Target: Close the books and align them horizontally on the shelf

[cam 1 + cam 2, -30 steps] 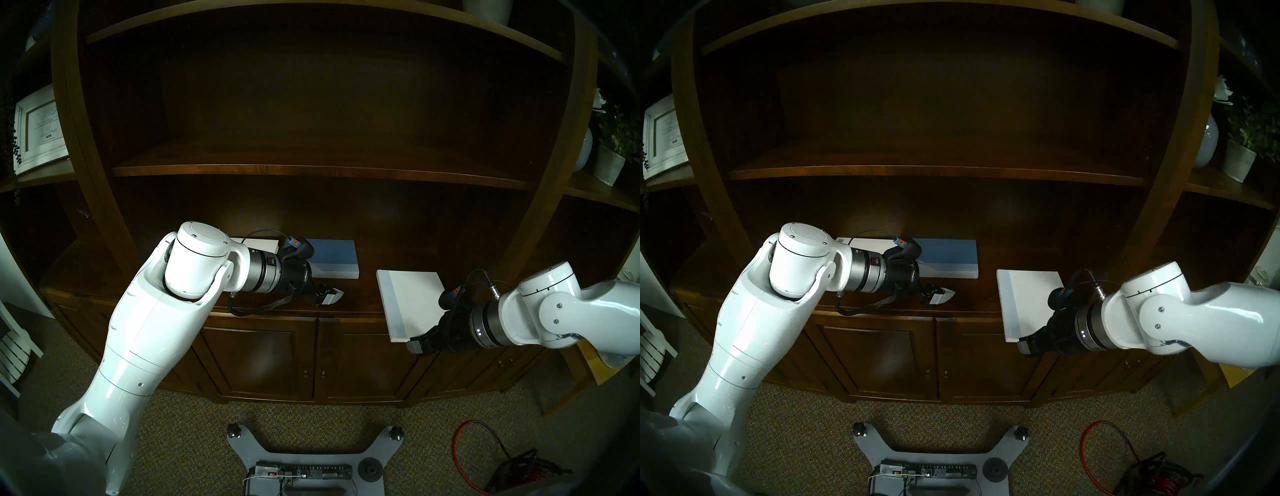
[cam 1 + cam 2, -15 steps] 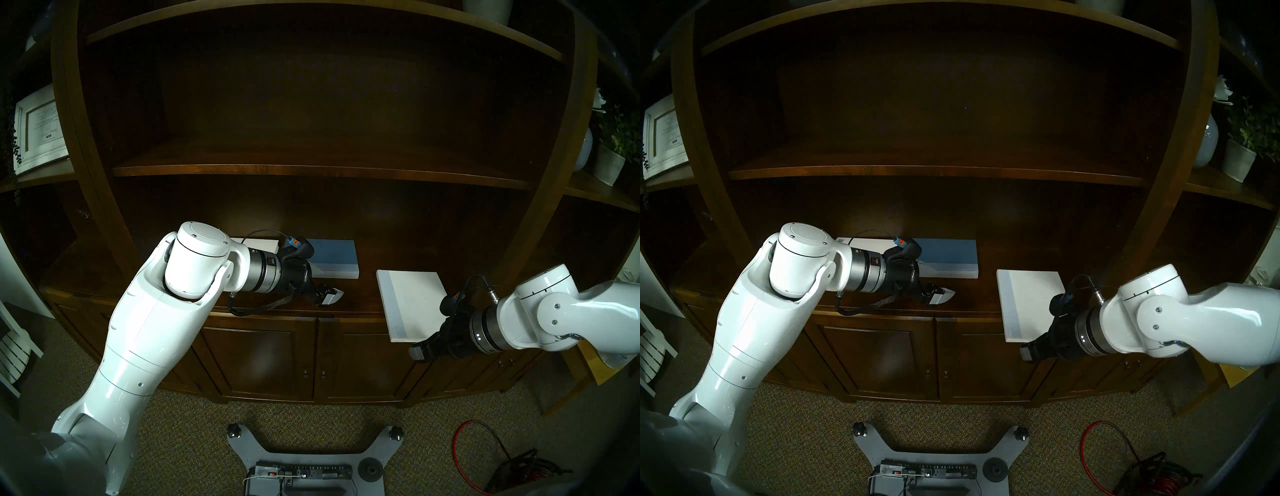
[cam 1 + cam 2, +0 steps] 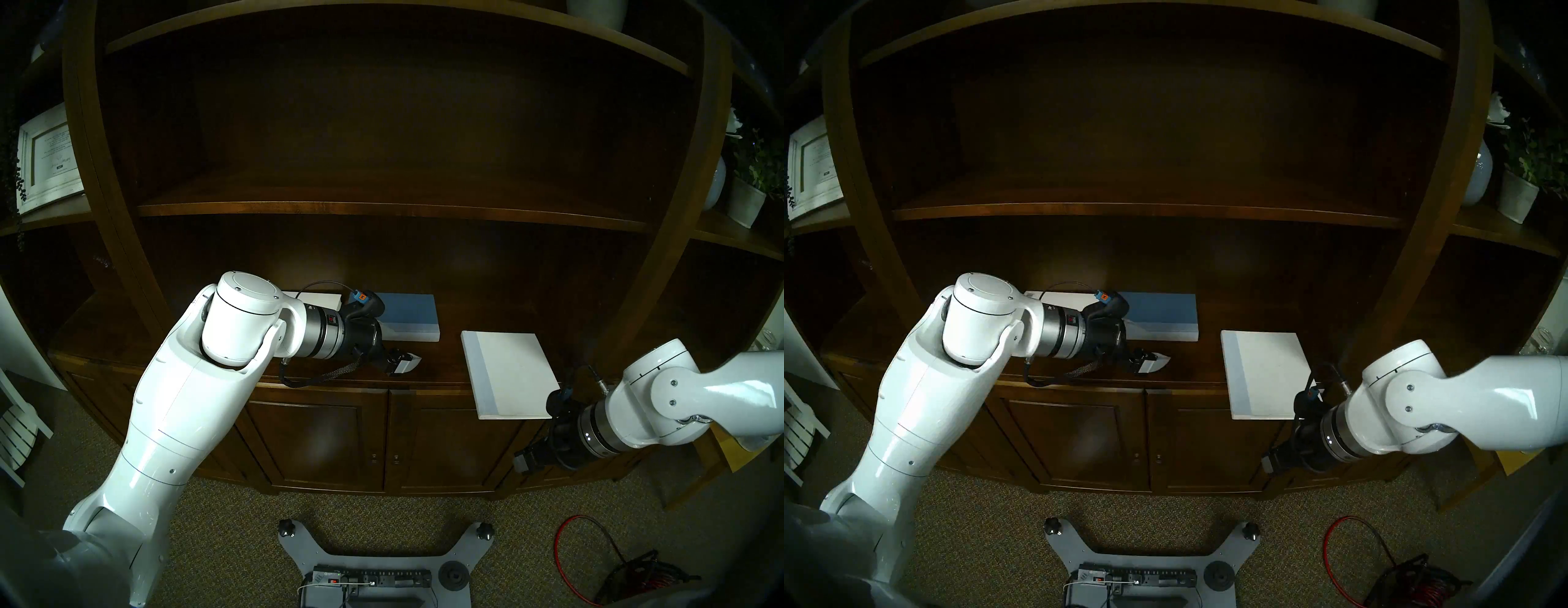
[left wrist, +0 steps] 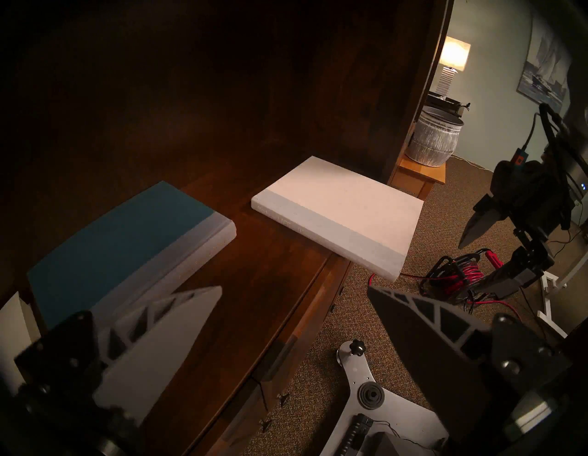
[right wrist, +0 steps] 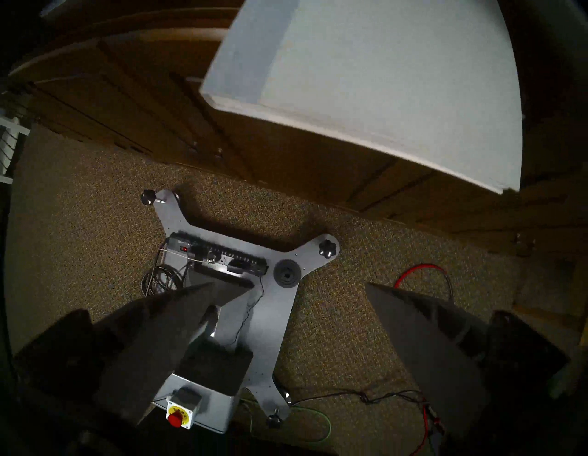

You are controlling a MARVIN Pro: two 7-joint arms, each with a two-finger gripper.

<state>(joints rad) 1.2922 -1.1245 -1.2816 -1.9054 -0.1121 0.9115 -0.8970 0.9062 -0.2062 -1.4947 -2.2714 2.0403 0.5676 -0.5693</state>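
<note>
Shelf [image 3: 449,361] = widest dark-brown board, sits atop cabinet doors [image 3: 316,441]; acts as the surface for all 3 books. Carpet [image 3: 237,530] below, w/ grey robot base plate [image 3: 373,564] and a red cable coil [image 3: 628,577] off to the right.

Left arm [image 3: 178,407] reaches in from lower left, wrist over shelf front. Right arm [image 3: 695,399] comes in from right, wrist below shelf-edge level, in front of cabinet.

Books, all closed & lying flat:
- white book w/ grey-blue spine strip [image 3: 507,373]: right of centre, spine to the left, turned so its long side runs front-to-back. Near end overhangs shelf front edge; left wrist view [image 4: 337,216] shows that corner out over carpet.
- blue book w/ pale grey strip [image 3: 411,316]: mid-shelf, further back, long side running left-right, strip toward front. Apart from the white one, bare wood between.
- 2nd white book [image 3: 316,299]: just left of blue, mostly hidden behind left wrist; barcode corner visible in head right view [image 3: 1034,294].

Left end effector [image 3: 405,361]: fingers spread, nothing between, over bare shelf just in front of blue book.

Right end effector [image 5: 289,321]: fingers spread, empty, clear of white book, below & right of its overhanging corner; book edge fills top of right wrist view [image 5: 397,79].
</note>
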